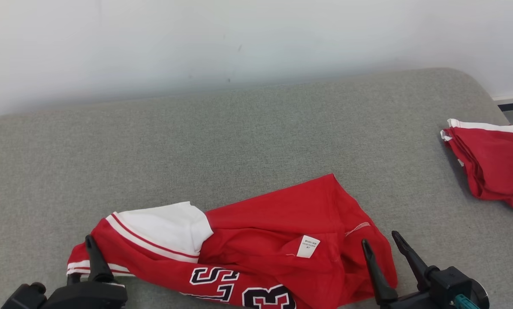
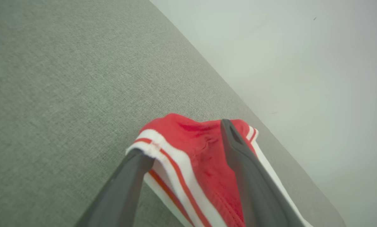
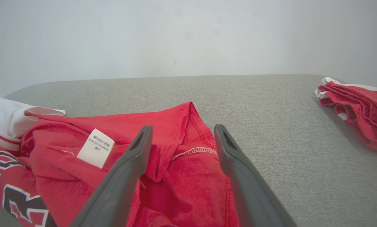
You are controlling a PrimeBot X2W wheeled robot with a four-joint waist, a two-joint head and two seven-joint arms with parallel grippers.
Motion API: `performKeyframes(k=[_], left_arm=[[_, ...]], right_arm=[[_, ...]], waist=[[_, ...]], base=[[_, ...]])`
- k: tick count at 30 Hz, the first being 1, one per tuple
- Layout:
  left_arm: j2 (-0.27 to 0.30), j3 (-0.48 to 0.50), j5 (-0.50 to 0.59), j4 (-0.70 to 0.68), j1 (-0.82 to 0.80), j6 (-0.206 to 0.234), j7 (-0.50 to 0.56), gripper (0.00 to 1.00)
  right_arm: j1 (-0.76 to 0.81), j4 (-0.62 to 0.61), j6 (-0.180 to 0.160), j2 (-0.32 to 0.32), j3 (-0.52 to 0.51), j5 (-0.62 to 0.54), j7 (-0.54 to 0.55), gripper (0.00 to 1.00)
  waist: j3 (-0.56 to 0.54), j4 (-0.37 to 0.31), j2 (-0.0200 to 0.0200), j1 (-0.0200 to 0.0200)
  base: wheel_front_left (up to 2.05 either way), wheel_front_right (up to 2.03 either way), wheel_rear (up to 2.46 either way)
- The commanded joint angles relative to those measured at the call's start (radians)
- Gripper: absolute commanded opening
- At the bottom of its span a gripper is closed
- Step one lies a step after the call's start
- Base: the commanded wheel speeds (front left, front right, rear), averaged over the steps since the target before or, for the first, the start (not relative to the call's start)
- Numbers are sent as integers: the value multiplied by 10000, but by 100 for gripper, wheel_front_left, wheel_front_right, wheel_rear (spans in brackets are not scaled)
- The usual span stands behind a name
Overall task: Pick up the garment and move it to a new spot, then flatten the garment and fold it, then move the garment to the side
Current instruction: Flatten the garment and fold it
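Both sets of fingers spread wide: left gripper (image 2: 182, 138) straddles the striped hem, right gripper (image 3: 182, 127) sits at the right edge of the red garment (image 1: 273, 219), crumpled near-centre on the grey cushion (image 1: 239, 128).

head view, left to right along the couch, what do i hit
left pincer → jersey's white section → care label → right pincer → folded red garment
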Motion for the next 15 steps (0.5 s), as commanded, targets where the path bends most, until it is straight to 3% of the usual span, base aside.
performKeyframes(k=[1,7,10,15], left_arm=[[8,118,378,-113,264,-124,-32,100],[9,509,2018,-1086,929,-575,-32,100],[4,490,2341,-1488,1374,-759,-31,100],[0,460,1396,-1730,1949,-683,-31,100]], right_arm=[[23,2,-28,-64,-44,22,-27,100],[228,4,-28,-49,-211,14,-31,100],[319,-10,-28,-35,-322,5,-32,100],[461,-39,-28,99,-408,-46,-33,100]], waist=[[-56,-39,0,-1],[-284,-48,0,-1],[-418,40,0,-1],[-659,188,0,-1]], base=[[0,0,0],[0,0,0],[0,0,0],[0,0,0]])
